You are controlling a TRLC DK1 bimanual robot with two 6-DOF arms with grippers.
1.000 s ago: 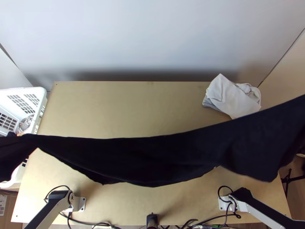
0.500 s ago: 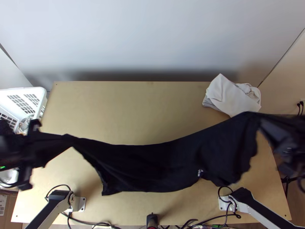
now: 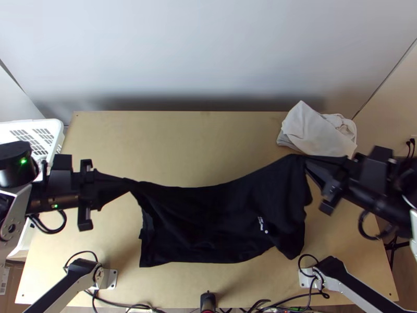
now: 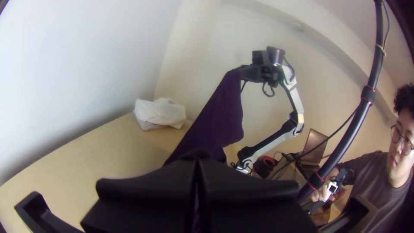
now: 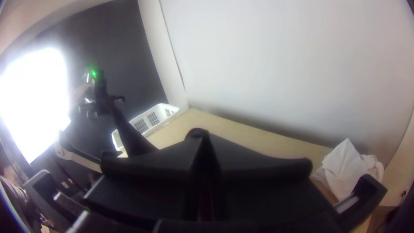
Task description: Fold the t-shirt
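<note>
1. Shirt (image 3: 208, 224), black, sags through the centre and lower middle of the top view, over the desk (image 3: 172, 151).
2. Left claw (image 3: 125, 184), left side of frame: pinched together on its upper left corner. Right claw (image 3: 307, 159), right side: clamped on the upper right, same deal.
3. Gripped bits are hidden between the fingers.
4. Long axis runs left to right; honestly can't tell which way the neck points.

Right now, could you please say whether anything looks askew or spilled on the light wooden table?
Only the white cloth looks untidy, heaped at the far right corner of the table. The black t-shirt sags, as held cloth would; nothing looks spilled.
</note>
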